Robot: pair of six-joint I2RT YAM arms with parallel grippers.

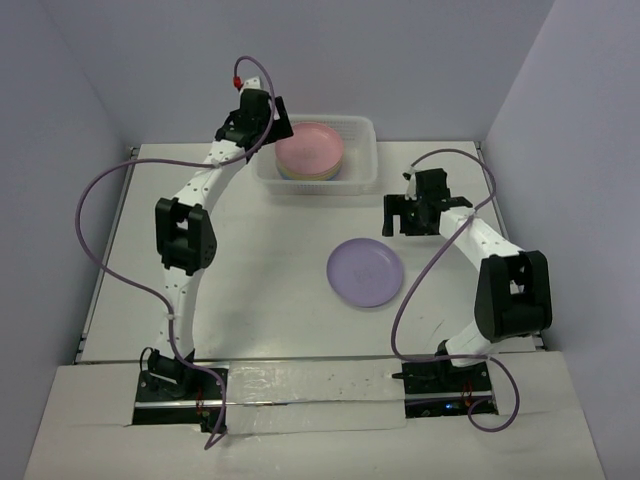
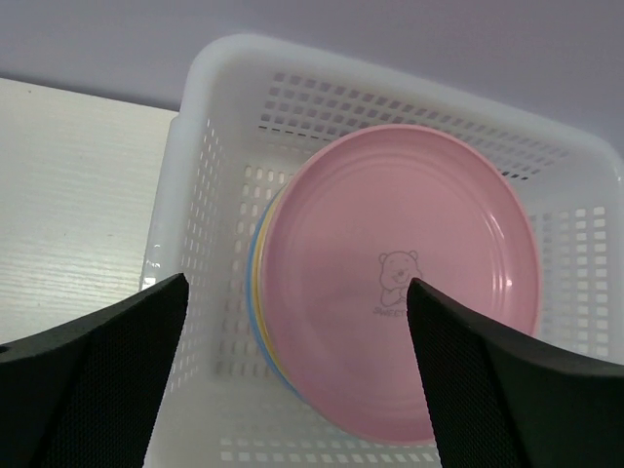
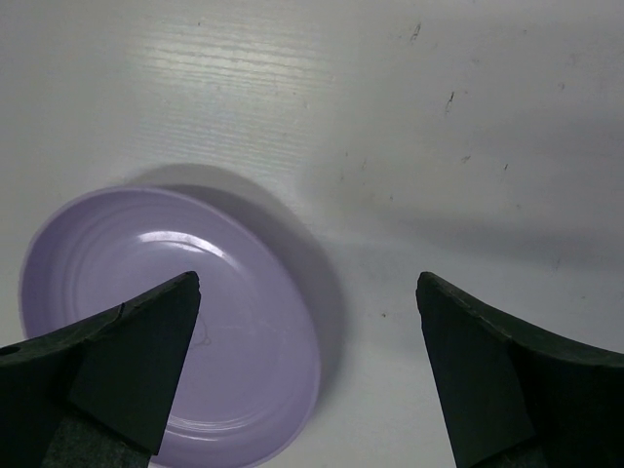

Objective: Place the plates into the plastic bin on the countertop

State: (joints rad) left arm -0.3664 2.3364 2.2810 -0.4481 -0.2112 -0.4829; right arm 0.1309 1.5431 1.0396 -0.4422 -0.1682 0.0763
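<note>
Fingers (image 3: 117, 370) of the right gripper (image 3: 307, 292) gape empty above the countertop (image 3: 439, 146), the lone lavender plate (image 3: 175, 322) at their eight o'clock — the left gripper (image 2: 297, 292), equally spread, hangs over the pink-topped plates (image 2: 390, 273) in the plastic bin (image 2: 200, 146). Closing off-centre could skid that shallow plate away.

Pink-topped plate stack (image 2: 390, 283) in plastic bin (image 1: 362, 150), lavender plate (image 1: 366, 272) on countertop (image 1: 270, 290)

The table (image 1: 260, 300) in front of me is flat, matte white, with a few small dark scuffs (image 3: 450, 99). Two things lie directly on it: the perforated white bin (image 1: 364, 172) at its far edge, and a single lavender plate (image 1: 366, 272) right side up nearer me, apart from the bin.
</note>
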